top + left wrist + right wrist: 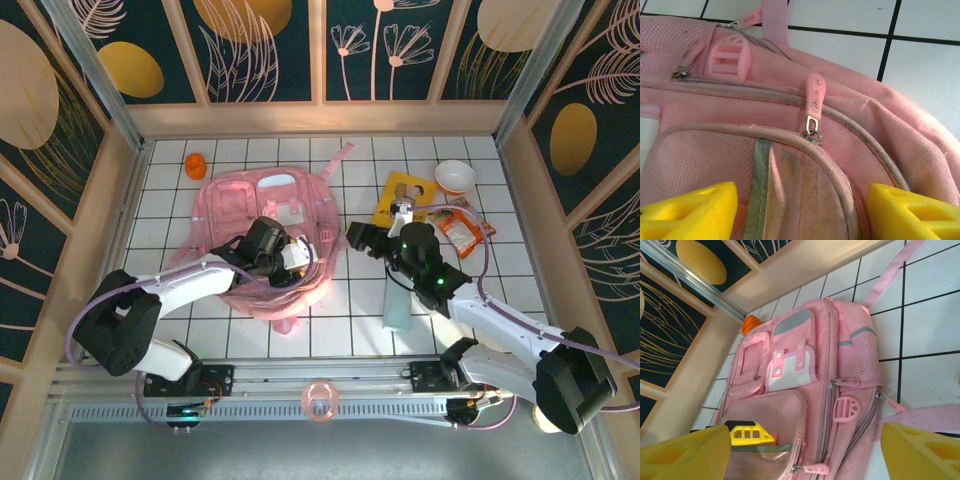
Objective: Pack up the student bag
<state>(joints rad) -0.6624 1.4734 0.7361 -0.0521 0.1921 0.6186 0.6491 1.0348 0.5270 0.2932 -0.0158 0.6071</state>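
The student bag [250, 205] is a large pale pink backpack lying flat on the white tiled table, left of centre. My left gripper [298, 256] hovers over its near right part. In the left wrist view the left gripper [802, 205] is open, its yellow fingers [695, 212] spread either side of the front pocket fabric, just below a pink zip pull [815, 92]. My right gripper [358, 238] sits just off the bag's right edge. It is open and empty, and the right wrist view looks across the student bag [805, 385] between the fingers of the right gripper [805, 440].
An orange object [196, 163] lies behind the bag at the back left. A yellow book [405, 198], a white bowl [455, 176] and a snack packet [464, 229] lie at the back right. A pale flat item lies under the right arm. Wooden walls enclose the table.
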